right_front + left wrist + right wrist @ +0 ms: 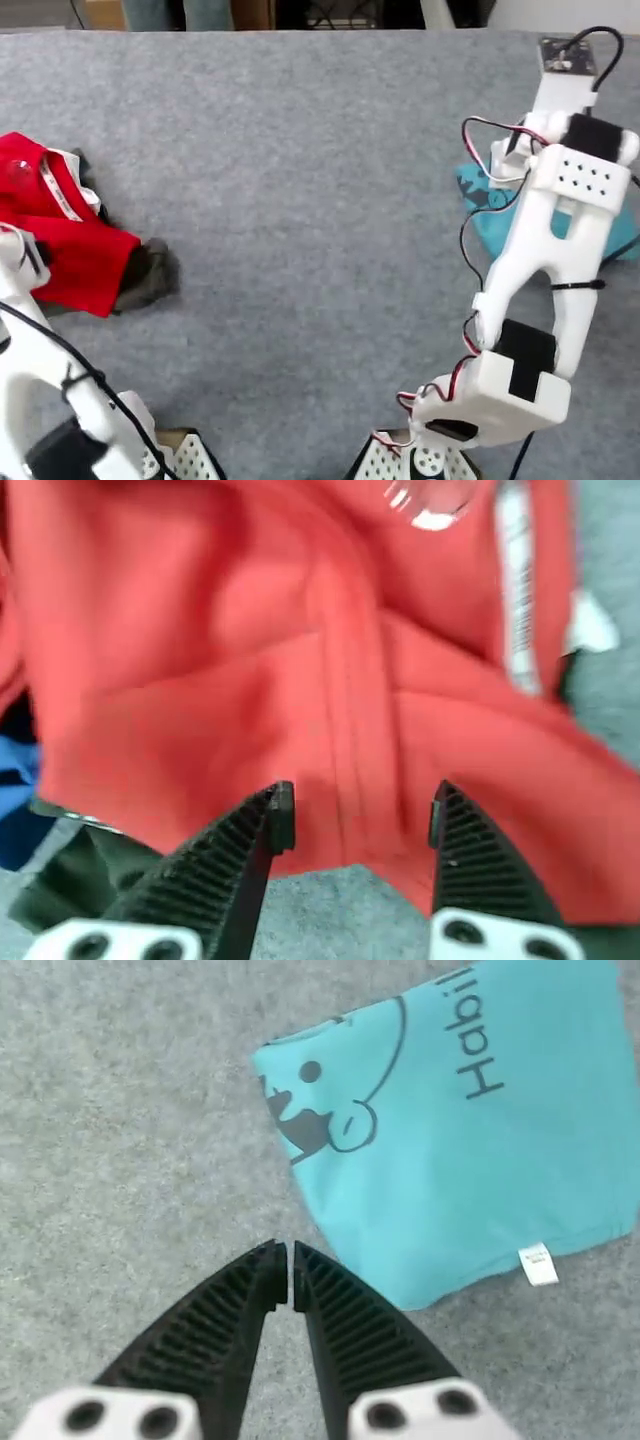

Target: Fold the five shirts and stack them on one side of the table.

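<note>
Red cloth dominates the left edge of the grey table, where the red shirt is laid over a dark garment whose edge sticks out beneath it. A strip of blue fabric is also seen beside the red shirt in the left wrist view. Whether this heap is the stack in progress or the pile still to be folded cannot be made out; the red shirt looks rumpled and only loosely folded, with its neck tape turned up. Well apart from it, on the opposite side, a teal shirt is laid flat and neatly folded, so it is judged finished, though whether it is already in the stack's place or still to be brought there cannot be made out. Five garments can be counted. The left gripper is held low over the red shirt's near hem with its jaws spread apart and nothing pinched. The right gripper is held above bare table just beside the teal shirt's corner, its jaws pressed together on nothing. No bin or box is used, and the shirts are rested directly on the table.
</note>
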Motion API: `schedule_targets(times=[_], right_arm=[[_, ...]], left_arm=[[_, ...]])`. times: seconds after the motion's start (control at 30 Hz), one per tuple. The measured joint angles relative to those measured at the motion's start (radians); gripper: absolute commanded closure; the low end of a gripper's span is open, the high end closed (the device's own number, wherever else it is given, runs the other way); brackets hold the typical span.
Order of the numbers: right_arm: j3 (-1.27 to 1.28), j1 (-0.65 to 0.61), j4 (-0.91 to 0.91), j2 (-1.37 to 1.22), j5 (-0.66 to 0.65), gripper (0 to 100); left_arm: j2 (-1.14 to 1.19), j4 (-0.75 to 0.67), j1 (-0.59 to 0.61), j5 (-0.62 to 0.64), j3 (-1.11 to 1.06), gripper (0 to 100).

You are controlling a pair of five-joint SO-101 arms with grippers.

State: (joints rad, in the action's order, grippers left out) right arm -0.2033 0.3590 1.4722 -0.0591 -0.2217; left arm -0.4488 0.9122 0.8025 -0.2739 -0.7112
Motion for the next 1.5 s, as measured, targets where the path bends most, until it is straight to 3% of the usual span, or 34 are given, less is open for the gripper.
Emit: schedule_targets(times=[0.17, 0.27, 0.37, 0.5, 0.6, 0.73, 0.97, 1.1, 1.2, 1.27, 1.4, 1.5], right_arm=[[0.000, -0.008, -0.003, 0.000, 0.000, 98.2], [0.000, -0.008, -0.003, 0.000, 0.000, 98.2], [0.000, -0.008, -0.003, 0.000, 0.000, 98.2], [0.000, -0.008, -0.003, 0.000, 0.000, 98.2], [0.000, -0.008, -0.003, 0.000, 0.000, 98.2], [0.000, -0.008, -0.003, 0.000, 0.000, 98.2], [0.000, -0.008, -0.003, 0.000, 0.000, 98.0], [0.000, -0.008, -0.021, 0.000, 0.000, 96.3], [0.000, -0.032, -0.021, 0.000, 0.002, 86.5], [-0.009, -0.075, -0.021, 0.000, 0.002, 79.5], [-0.055, -0.215, -0.021, 0.000, 0.002, 73.7], [-0.058, -0.333, -0.021, 0.000, 0.002, 73.7]], left_arm=[[0.080, -0.189, -0.014, 0.000, -0.066, 98], [0.081, -0.187, -0.046, 0.000, -0.063, 97], [0.040, -0.092, -0.083, 0.002, -0.023, 97], [-0.094, 0.143, -0.218, 0.003, 0.091, 97], [-0.218, 0.315, -0.393, 0.005, 0.181, 97], [-0.344, 0.454, -0.732, 0.006, 0.236, 97], [-0.377, 0.476, -1.364, 0.173, 0.290, 97], [-0.356, 0.568, -1.528, 0.192, 0.385, 97], [-0.324, 0.703, -1.651, 0.193, 0.511, 96], [-0.304, 0.793, -1.729, 0.166, 0.621, 90], [-0.279, 0.841, -1.743, 0.153, 0.747, 73], [-0.279, 0.841, -1.639, 0.262, 0.770, 72]])
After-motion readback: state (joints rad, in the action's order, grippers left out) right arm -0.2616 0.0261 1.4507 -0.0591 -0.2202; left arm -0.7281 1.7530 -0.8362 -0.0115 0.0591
